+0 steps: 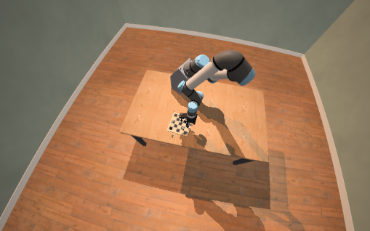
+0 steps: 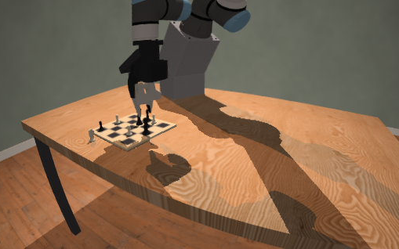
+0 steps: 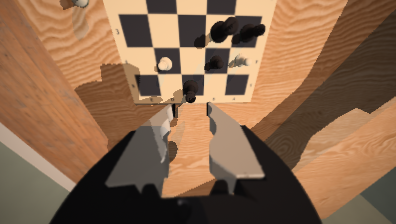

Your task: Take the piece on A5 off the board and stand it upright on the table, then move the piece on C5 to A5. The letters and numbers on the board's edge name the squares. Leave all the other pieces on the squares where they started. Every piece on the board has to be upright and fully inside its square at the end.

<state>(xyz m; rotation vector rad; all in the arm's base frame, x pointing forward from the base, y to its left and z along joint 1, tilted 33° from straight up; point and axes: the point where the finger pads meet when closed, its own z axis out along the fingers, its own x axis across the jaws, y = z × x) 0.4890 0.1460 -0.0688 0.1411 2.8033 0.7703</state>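
Note:
The small chessboard [image 1: 171, 128] [image 2: 134, 146] [image 3: 165, 32] lies near the table's front left corner. Several black and white pieces stand on it. A black piece [image 3: 190, 90] [image 2: 139, 120] stands in the edge row nearest my fingers. My gripper [image 1: 190, 121] [image 2: 143, 106] [image 3: 190, 104] hangs low over that edge of the board, just above and behind this piece. Its fingers stand partly apart with nothing between them. A white piece [image 2: 92, 135] [image 3: 80, 2] stands upright on the table beside the board's left corner.
Other pieces stand close by: a white one [image 3: 164, 64] [image 2: 128, 131], a black one [image 3: 216, 62] [image 2: 146, 128], and two black ones [image 3: 223, 30] [image 3: 250, 31] further on. The robot's grey base [image 2: 186, 63] stands behind the board. The table edge [image 2: 56, 146] runs close to the board.

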